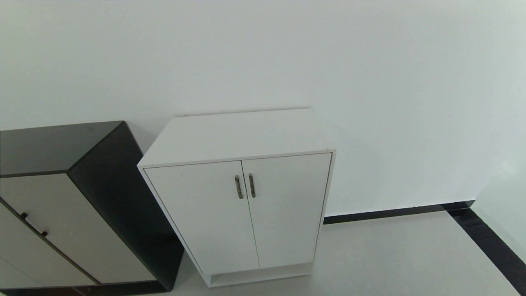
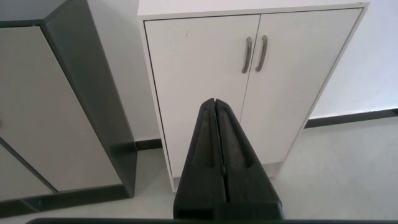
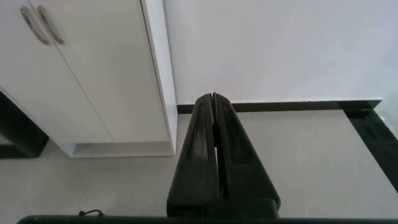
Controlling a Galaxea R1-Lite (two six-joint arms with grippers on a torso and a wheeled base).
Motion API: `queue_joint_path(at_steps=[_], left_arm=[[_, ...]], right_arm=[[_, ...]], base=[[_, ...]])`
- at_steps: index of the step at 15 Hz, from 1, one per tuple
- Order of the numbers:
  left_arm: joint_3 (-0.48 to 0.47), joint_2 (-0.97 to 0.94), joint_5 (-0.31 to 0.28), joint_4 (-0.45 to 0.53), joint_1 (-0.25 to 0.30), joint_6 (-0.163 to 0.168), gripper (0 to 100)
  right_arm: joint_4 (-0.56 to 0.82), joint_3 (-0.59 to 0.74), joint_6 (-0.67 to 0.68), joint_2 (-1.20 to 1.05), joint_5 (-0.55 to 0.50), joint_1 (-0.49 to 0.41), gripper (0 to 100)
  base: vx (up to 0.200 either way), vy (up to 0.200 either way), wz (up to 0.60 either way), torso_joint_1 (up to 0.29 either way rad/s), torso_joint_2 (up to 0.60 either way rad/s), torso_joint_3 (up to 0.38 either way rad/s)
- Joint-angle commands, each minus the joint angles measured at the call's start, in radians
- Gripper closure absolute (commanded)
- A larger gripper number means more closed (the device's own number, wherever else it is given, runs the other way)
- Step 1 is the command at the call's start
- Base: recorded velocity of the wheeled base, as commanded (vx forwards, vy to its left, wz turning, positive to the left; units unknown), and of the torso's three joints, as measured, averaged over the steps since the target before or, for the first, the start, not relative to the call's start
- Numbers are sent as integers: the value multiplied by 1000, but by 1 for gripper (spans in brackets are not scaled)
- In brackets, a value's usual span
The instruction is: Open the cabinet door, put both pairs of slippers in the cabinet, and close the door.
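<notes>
Dark cabinet (image 1: 115, 197) cut off at left edge; inside of white cabinet (image 1: 242, 135) hidden behind shut doors (image 1: 205, 218).

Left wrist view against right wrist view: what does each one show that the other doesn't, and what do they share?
Left wrist view, not the right: the left gripper, shut, aimed at the white cabinet, whose two doors show almost whole; the pale front of the dark cabinet beside it.
Right wrist view, not the left: the right gripper, shut, over bare floor; the black floor strip turning toward the camera.
Both: the white cabinet with doors closed, its paired handles, the black baseboard, the white wall.
</notes>
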Motion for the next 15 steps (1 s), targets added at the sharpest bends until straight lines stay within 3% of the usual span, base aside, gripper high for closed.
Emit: queue_joint_path(at_steps=[1,4,15], left_arm=[[0,0,0,0,0,0,100],[0,0,-1,0,0,0,100],[0,0,2,0,0,2,100]], right_arm=[[2,-2,-5,-4,-4,-95,100],[2,-2,-8,-95,-1,-98,100],[2,0,1,-93,-4,-98,100]], base=[[0,0,0,0,0,0],[0,0,0,0,0,0],[0,0,0,0,0,0]])
